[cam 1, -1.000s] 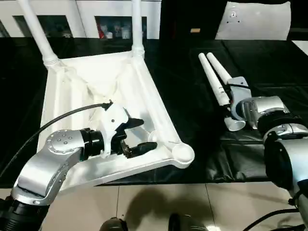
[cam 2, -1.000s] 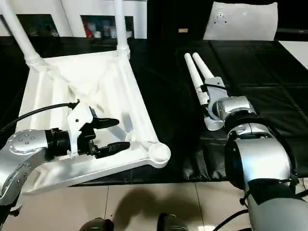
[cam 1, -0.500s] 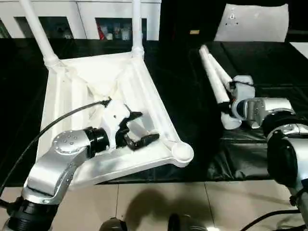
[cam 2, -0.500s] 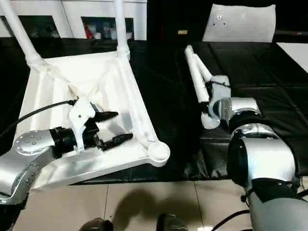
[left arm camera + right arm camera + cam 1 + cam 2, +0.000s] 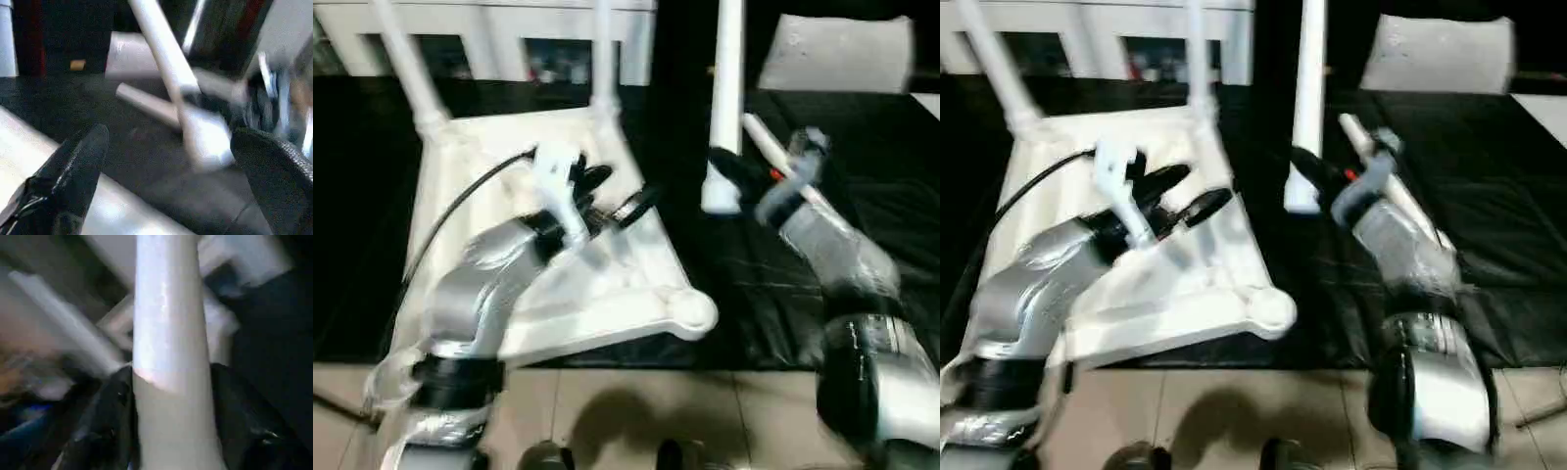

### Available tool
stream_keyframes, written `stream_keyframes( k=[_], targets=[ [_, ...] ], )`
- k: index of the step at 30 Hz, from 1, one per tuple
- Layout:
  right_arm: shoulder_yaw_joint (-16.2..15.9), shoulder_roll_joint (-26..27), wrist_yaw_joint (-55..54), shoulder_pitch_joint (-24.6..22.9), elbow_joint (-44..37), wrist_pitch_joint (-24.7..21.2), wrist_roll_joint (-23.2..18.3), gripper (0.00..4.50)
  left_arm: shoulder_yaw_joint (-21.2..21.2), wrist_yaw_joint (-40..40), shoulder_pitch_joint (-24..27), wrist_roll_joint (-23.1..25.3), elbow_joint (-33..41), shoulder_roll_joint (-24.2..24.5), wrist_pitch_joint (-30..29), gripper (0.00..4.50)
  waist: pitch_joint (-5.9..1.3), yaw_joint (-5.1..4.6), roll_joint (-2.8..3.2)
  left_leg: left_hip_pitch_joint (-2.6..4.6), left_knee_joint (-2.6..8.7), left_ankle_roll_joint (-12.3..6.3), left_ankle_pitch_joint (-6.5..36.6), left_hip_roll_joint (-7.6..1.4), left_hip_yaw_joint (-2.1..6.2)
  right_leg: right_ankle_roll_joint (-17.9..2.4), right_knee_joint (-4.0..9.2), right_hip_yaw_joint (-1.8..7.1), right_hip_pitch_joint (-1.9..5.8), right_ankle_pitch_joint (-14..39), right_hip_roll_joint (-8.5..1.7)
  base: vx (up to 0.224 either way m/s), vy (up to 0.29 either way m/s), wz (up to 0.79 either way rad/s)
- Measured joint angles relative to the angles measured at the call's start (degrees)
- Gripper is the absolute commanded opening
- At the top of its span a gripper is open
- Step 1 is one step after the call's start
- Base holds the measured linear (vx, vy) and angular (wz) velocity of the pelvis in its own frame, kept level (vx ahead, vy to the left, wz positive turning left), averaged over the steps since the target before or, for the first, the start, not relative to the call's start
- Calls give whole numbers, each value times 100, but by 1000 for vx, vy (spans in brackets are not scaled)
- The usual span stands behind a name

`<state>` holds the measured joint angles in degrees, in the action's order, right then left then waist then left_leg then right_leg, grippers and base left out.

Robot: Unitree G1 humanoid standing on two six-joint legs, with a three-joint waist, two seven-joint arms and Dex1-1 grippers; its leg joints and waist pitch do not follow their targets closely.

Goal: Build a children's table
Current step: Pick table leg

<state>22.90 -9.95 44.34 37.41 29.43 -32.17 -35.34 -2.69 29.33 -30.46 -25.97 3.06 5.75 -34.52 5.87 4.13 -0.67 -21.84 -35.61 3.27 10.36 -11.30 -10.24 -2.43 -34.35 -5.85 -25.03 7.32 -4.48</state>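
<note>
You are now lifting one long white tapered tube leg (image 5: 728, 88) upright, grasped in your right hand (image 5: 744, 182), while your left hand (image 5: 612, 194) is hanging released above the white plastic ribbed tabletop (image 5: 636, 279).

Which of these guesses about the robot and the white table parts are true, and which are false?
1. The right gripper holds a white leg upright. True.
2. Two legs already stand in the upturned tabletop's far corners. True.
3. The left gripper's jaws are clamped on a leg. False: they stand wide open and empty above the tabletop.
4. The near right corner socket has a leg in it. False: it is empty.
5. One more leg lies on the black mat. True.
</note>
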Motion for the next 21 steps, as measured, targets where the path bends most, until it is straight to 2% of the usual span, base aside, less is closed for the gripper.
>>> stream_keyframes(
  k=[2,4,10,15,17,21],
  targets=[
    [-287,91,247,-432,-659,-296,-367,191,-117,-33,-286,-269,-171,-175,-138,450,-6,4,7,-1,-3,4,0,0,1,11,4,-1,2,-2,0,0,0,0],
    [-464,151,369,-634,-995,-475,-568,191,-156,-63,-426,-470,-201,-310,-218,450,-16,-12,21,5,-5,9,-3,0,0,15,13,-1,7,-8,0,0,0,0],
    [-722,259,589,-1225,-2099,-1140,-990,191,-346,-173,-619,-713,-621,-536,-337,450,-66,-16,27,-15,-4,17,-27,-1,30,22,57,-40,20,-12,3,0,0,0],
    [-866,262,620,-1450,-2486,-1464,-1158,191,-423,-193,-667,-894,-634,-617,-422,450,-81,-7,45,-25,0,5,-34,-11,45,25,138,-84,69,-14,-1,0,0,0],
    [-950,244,582,-1546,-2663,-1523,-1263,191,-477,-143,-668,-1068,-631,-642,-469,432,-82,15,45,-7,-1,0,-30,-11,51,25,153,-97,107,-14,-8,0,0,0],
    [-993,225,530,-1546,-2794,-1533,-1365,191,-544,-78,-668,-1268,-607,-647,-506,414,-83,41,44,-10,2,0,-30,-11,59,25,165,-113,117,-14,-11,0,0,0]
  ],
)
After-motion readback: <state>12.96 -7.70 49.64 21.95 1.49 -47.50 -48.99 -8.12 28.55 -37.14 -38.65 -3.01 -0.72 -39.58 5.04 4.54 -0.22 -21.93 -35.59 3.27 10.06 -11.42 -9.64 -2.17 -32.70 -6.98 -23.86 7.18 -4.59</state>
